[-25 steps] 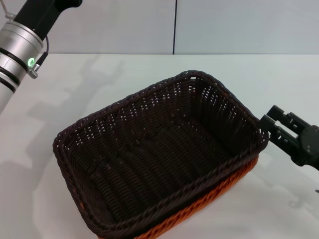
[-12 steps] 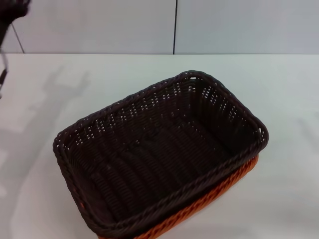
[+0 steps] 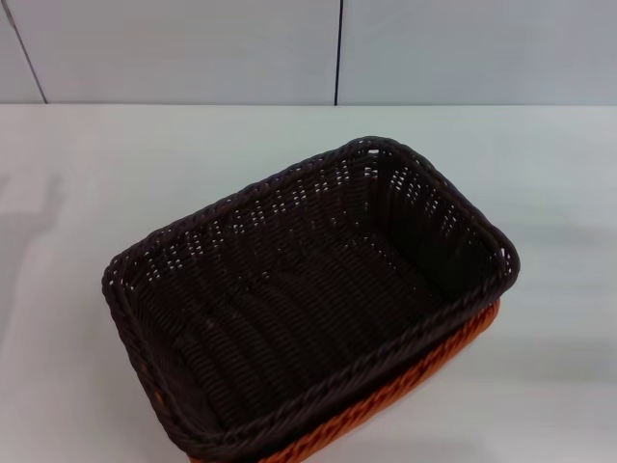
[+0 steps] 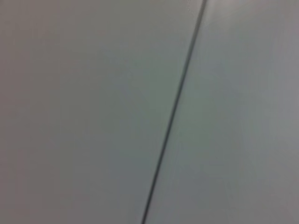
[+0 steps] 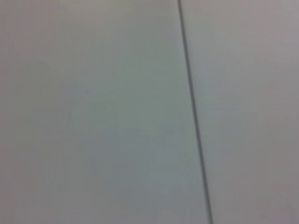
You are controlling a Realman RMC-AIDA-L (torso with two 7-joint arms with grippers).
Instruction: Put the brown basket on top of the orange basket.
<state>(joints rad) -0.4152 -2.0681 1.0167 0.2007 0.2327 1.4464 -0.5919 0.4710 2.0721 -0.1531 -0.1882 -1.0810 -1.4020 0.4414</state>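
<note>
Baskets first: from my head camera I see the rectangular dark brown woven wicker basket (image 3: 308, 299) nested in the rectangular bright orange woven wicker basket (image 3: 424, 371), so the stacking looks done. The brown basket sits upright with its braided rim above the orange one. Only a strip of orange weave shows, running under the brown rim along the side nearest me and around the near right corner. Through the brown basket's openwork sides I catch pale glints of the surface behind. The pair lies turned at an angle on the white tabletop (image 3: 116, 164), close to the near edge and roughly midway between its left and right sides, with one corner pointing toward the far edge.

Beyond the far edge stands a pale grey panelled wall (image 3: 193, 48) with a dark vertical seam (image 3: 338, 53).

Neither gripper appears in my head view, and I cannot tell whether the left or the right one is wide, narrow or gripping anything. My left wrist camera gives me only grey panel with a dark seam (image 4: 173, 116) crossing it, and the right wrist camera shows the same kind of panel and seam (image 5: 194, 116).
</note>
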